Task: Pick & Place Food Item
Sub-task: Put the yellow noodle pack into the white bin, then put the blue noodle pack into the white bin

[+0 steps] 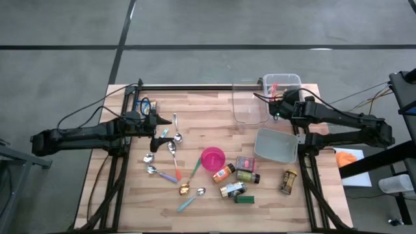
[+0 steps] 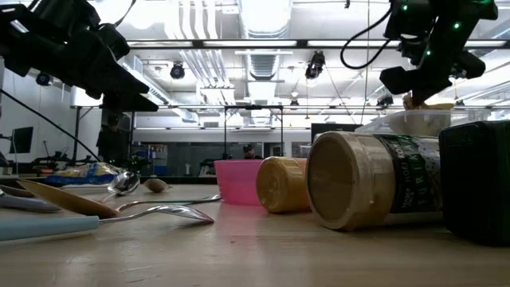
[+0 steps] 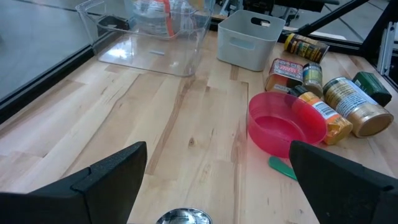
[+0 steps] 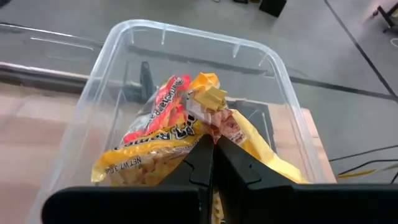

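Yellow and red, the snack packet (image 4: 168, 149) hangs pinched by its top edge between the closed fingers of the right gripper (image 4: 212, 144), inside the clear plastic tub (image 4: 112, 81) at the tabletop's far right corner. By my reading this is the placing step: the fingers must just part to let the packet go. Near the left edge the left gripper (image 3: 214, 180) waits with fingers spread wide, holding nothing, facing the pink bowl (image 3: 283, 124) and the grey bin (image 3: 249, 40).
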Controlling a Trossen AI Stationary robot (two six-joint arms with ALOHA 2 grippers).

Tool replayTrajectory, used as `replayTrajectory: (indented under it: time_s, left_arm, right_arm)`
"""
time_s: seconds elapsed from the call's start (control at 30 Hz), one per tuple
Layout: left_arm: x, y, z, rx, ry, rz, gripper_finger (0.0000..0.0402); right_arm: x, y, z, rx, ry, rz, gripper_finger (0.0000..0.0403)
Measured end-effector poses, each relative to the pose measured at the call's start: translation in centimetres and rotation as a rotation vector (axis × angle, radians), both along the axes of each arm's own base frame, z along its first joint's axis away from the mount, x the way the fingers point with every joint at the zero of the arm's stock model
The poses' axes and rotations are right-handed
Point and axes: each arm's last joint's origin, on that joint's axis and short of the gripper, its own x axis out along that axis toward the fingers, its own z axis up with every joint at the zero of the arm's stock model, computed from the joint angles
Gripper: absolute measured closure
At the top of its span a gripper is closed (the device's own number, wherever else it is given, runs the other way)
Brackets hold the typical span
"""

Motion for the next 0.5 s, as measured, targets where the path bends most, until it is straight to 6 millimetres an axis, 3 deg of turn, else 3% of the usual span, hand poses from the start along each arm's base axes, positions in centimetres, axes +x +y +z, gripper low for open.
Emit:
replayTrajectory:
  time_s: [0.17,0.5]
  left_arm:
    - [0.0,0.0,0.0,0.0,0.0,0.0,0.0008]
    - [0.0,0.0,0.0,0.0,0.0,0.0,0.0008]
  right_arm:
    - [0.03,-0.01,-0.31,0.005,0.012,0.0,0.0374]
    - [-0.01,-0.01,-0.24,-0.003,0.007,-0.002,0.0252]
